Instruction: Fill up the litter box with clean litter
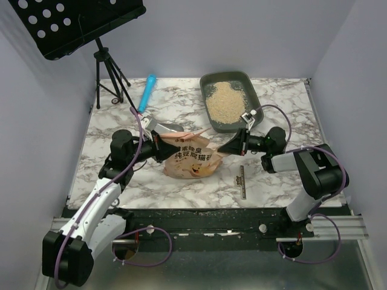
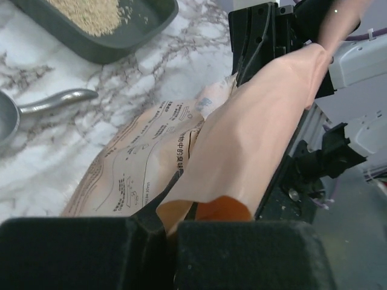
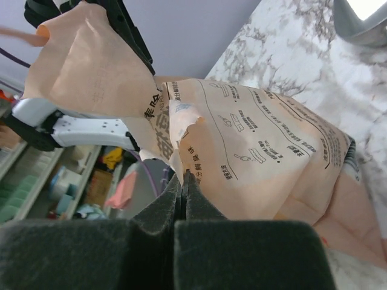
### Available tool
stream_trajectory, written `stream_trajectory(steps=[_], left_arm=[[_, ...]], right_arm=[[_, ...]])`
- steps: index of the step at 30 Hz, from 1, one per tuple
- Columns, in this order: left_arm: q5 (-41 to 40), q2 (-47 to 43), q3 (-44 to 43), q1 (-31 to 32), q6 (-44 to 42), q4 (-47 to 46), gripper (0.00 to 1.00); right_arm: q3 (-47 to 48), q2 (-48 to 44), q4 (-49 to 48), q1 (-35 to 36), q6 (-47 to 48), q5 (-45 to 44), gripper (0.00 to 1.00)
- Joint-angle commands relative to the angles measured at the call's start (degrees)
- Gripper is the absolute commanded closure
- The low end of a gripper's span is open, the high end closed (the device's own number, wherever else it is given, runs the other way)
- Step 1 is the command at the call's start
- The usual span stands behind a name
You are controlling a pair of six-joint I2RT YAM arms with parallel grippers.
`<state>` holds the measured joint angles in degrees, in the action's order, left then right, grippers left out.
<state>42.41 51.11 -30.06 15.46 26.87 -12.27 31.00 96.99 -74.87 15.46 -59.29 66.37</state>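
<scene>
Litter box (image 1: 249,86) sits just beyond right gripper (image 1: 222,147); it and left gripper (image 1: 162,148) both pinch bag (image 1: 192,162), so lift together, pour slowly.

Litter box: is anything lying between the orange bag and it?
Nothing visible lies on the tabletop between bag and litter box. The scoop sits off to the left. Left claw and right claw are both shut on the bag.
</scene>
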Motion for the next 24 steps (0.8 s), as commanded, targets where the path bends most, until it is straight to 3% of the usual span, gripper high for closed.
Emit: stream_trajectory(steps=[1,7,9,12,14,24], left_arm=[[2.24,-5.66,-7.02,-0.17,6.25,17.34,1.00],[4.43,-12.78,-3.08,-0.52,13.63,23.51,1.00],[4.87,-15.68,-0.97,-0.70,15.48,25.01,1.00],[5.22,-20.25,2.10,-0.79,20.65,25.54,1.00],[5.31,-22.97,3.78,-0.96,24.17,25.72,1.00],[12.86,-30.72,12.65,-1.14,40.27,27.29,1.00]], right_arm=[[-3.14,-4.26,-19.89,-0.08,-14.34,-3.26,0.99],[-5.16,-10.75,0.30,-0.70,-16.22,-1.69,0.99],[-4.90,-14.88,11.97,-0.79,-11.58,-0.72,0.99],[-2.62,-21.73,37.17,-0.79,-0.16,-0.98,1.00],[-1.65,-24.47,47.14,-0.87,3.12,-0.80,1.00],[-11.13,-32.91,55.26,-0.70,-3.90,0.95,1.00]])
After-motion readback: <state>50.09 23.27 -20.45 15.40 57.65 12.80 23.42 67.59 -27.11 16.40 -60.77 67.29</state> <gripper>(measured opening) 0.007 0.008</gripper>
